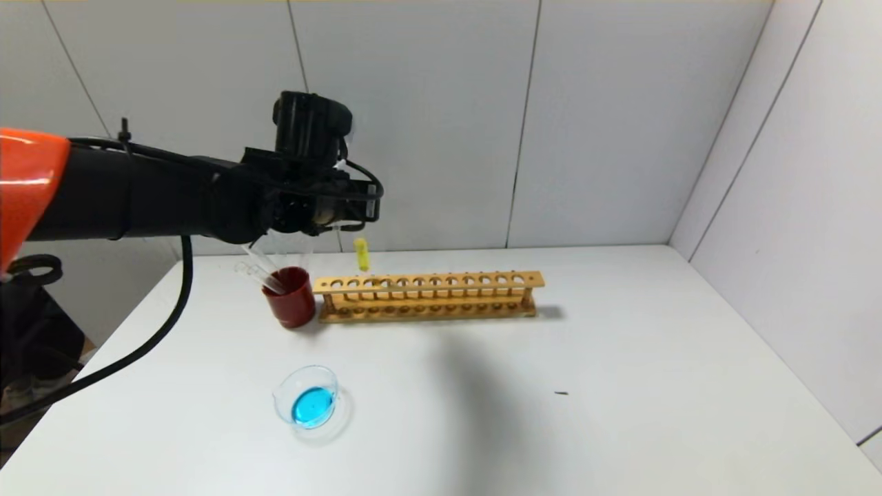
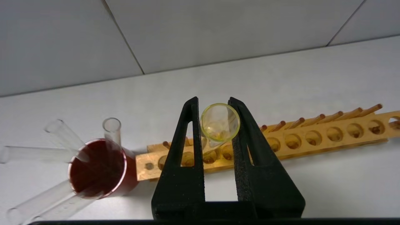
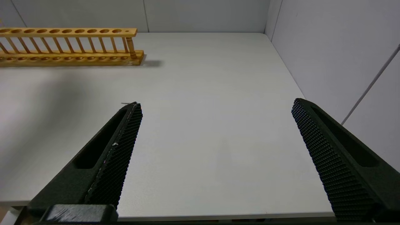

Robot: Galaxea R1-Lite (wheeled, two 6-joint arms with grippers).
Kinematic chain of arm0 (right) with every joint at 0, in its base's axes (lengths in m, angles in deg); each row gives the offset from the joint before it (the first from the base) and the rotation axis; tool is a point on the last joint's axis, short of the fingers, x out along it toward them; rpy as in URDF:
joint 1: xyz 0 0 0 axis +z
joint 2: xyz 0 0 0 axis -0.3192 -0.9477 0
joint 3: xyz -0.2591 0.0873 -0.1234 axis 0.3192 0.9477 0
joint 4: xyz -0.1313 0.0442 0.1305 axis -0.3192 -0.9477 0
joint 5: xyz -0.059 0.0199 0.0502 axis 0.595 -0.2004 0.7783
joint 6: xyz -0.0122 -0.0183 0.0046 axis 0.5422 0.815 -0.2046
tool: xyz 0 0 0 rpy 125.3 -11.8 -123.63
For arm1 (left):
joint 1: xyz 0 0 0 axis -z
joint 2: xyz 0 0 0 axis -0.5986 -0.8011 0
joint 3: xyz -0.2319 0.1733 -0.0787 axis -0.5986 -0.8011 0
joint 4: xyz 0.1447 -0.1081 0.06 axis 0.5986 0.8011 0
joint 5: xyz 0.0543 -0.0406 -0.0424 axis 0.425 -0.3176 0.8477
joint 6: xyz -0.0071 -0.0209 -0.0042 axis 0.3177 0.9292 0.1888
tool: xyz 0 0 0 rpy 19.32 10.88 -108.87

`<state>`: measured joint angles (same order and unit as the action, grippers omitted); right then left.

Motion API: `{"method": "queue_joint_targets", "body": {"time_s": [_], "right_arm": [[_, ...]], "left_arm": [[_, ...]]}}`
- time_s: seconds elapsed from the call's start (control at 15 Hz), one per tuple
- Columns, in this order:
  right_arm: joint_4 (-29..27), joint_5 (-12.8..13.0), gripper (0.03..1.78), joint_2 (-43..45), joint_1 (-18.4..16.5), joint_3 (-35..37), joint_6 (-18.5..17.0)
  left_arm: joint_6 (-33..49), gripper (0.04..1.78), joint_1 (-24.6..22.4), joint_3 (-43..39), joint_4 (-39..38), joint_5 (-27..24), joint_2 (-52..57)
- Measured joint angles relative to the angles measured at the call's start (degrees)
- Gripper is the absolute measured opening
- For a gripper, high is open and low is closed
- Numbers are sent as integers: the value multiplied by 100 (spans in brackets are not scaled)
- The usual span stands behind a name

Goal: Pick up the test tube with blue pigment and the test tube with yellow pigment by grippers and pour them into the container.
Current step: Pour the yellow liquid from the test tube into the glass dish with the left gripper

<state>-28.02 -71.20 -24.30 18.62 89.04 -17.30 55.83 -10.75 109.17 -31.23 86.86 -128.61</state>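
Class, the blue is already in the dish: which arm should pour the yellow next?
Left. The left gripper is shut on the yellow tube above the rack; the right gripper hangs open, empty, far from the container.

The test tube with yellow pigment (image 1: 361,254) is a thin clear glass tube with yellow liquid in its rounded lower end; it hangs nearly upright, clamped near its open mouth between the two black fingers (image 2: 187,137) of the left hand (image 1: 342,207). The container (image 1: 308,403), a low clear glass dish with a pouring lip, stands on the tabletop well below and nearer than that hand, holding a pool of blue liquid.
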Motion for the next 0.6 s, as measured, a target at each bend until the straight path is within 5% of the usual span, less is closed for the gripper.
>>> {"method": "queue_joint_targets", "body": {"time_s": [0.33, 0.6], "right_arm": [[-2, 0, 175, 0, 0, 0, 0], [-2, -2, 175, 0, 0, 0, 0]], "left_arm": [[-127, 31, 6, -317, -91, 254, 634], [-672, 31, -35, -1612, -522, 725, 1309]]}}
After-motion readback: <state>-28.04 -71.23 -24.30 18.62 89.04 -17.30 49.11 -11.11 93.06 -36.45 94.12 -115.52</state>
